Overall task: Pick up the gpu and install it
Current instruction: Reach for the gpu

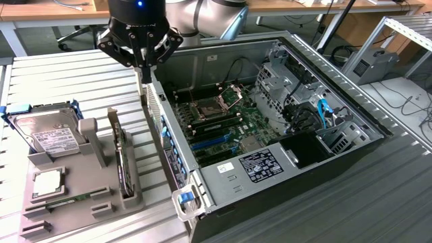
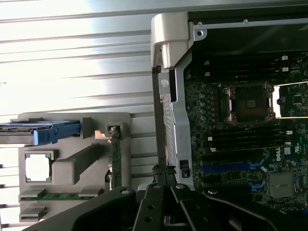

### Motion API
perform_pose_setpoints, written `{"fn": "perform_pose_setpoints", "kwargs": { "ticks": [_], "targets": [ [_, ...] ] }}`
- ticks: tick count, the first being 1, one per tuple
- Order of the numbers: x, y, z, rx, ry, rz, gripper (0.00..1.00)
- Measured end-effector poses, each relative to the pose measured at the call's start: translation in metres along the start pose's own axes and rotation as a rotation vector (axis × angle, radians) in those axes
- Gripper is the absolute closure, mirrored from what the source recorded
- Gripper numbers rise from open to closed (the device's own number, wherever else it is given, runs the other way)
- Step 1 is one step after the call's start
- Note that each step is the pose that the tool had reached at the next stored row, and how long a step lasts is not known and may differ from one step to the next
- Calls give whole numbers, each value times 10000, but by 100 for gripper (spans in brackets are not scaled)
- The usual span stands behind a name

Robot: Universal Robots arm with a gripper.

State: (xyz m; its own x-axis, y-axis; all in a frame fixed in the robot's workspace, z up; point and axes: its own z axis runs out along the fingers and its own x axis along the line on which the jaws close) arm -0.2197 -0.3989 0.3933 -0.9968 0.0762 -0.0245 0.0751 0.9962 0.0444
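Gripper [image 1: 145, 75] [image 2: 163, 169] is hanging clenched on nothing, over the case [image 1: 223, 187] side wall. Gpu [image 1: 122, 157] [image 2: 116, 159] is standing on edge in the holder [image 1: 91, 139] slot, apart from the gripper, lower and toward the exterior view's left. Its long axis is running roughly parallel to that wall. Wrist view is giving the card edge-on as a thin green strip. Exterior view is showing how tall it stands.

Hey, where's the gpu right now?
On the exterior view's left, the gpu stands on edge in the grey holder, between the hard drive and the open computer case.
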Motion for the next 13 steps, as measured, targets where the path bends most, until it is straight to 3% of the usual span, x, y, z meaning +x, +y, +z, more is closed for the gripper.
{"fn": "perform_pose_setpoints", "kwargs": {
  "ticks": [13],
  "targets": [
    [46, -3, -1, 0, 0, 0, 89]
  ]
}}
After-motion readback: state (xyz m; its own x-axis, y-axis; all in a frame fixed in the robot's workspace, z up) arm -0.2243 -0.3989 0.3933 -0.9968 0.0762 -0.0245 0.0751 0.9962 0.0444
